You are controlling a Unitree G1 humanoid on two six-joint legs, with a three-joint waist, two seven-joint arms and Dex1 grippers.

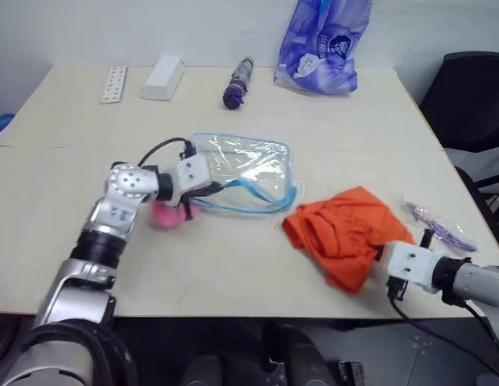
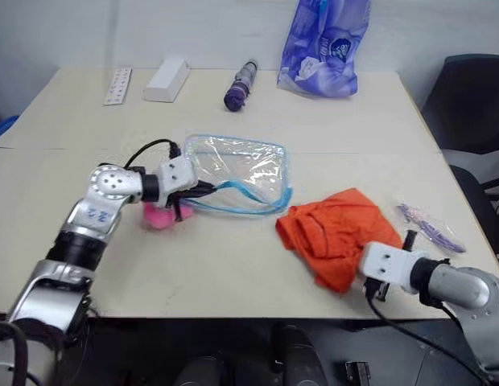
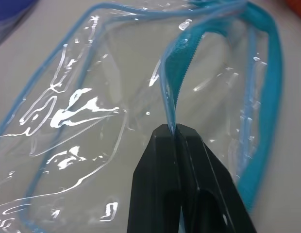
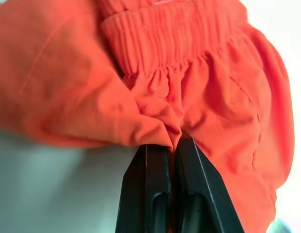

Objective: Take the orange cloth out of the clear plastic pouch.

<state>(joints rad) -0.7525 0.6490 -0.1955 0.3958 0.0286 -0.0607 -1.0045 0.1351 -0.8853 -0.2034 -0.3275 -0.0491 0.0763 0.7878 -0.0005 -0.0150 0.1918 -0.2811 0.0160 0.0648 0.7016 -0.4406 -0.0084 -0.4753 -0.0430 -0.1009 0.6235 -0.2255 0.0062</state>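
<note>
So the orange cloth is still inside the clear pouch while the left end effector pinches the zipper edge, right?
Not quite. The orange cloth lies on the table outside the clear pouch, as the left eye view shows. The left end effector does pinch the zipper edge.

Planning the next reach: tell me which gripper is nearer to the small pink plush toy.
Left. The left gripper is pinched on the clear plastic pouch trim right beside the pink plush toy. The right gripper grips the orange cloth, far across the table.

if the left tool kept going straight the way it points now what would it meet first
Most likely the clear plastic pouch itself: the left tool is shut on its blue zipper trim, and the pouch's clear wall lies directly ahead. Depth past it is unclear.
</note>
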